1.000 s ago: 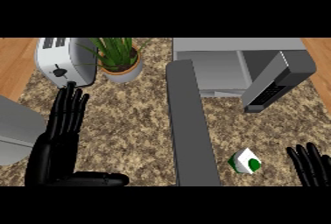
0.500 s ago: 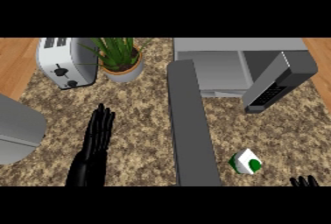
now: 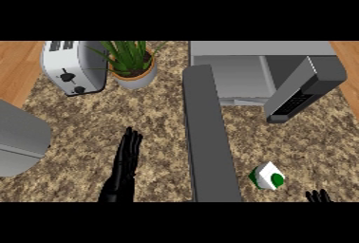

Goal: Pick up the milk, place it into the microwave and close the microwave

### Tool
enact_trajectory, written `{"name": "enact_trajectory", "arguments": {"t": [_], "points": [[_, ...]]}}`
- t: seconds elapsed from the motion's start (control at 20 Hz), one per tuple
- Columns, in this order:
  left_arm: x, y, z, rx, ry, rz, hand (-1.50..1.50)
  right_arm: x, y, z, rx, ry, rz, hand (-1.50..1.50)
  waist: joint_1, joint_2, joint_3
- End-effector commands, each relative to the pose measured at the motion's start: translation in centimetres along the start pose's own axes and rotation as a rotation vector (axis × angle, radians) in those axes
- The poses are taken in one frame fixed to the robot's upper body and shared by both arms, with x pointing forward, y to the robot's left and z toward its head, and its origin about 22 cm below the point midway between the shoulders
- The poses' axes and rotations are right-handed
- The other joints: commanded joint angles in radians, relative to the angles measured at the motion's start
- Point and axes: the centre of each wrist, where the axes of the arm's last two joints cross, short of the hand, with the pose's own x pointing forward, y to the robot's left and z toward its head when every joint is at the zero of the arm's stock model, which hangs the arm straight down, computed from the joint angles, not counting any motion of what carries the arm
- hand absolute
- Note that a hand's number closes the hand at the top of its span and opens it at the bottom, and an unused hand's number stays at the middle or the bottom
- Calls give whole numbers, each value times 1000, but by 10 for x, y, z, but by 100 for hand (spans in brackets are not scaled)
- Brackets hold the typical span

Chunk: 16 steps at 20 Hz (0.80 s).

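Milk (image 3: 267,176): we find it on the worktop (image 3: 84,128), below the open microwave (image 3: 242,78).
Right hand (image 3: 319,196): nearer, fingertips only; state undeterminable.
Left hand (image 3: 125,168): fingers straight, holding nothing, well apart.

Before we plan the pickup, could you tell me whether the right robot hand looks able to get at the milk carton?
Probably yes: the right robot hand sits just beside the milk carton, with only bare counter between them.
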Motion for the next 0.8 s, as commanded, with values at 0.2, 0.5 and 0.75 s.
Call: {"name": "enact_trajectory", "arguments": {"t": [0.2, 0.5, 0.75], "points": [[-5, -11, 18, -11, 20, 25, -150, -30, -10, -6, -46, 12, 25, -150, 2, 1, 0], [-17, 18, 11, -23, 23, 32, -150, -82, -11, -30, -49, 31, 41, -150, 6, 2, 0], [-3, 28, 26, -2, 31, 66, -150, -100, -24, -44, -82, 33, 98, -150, 8, 1, 0]]}}
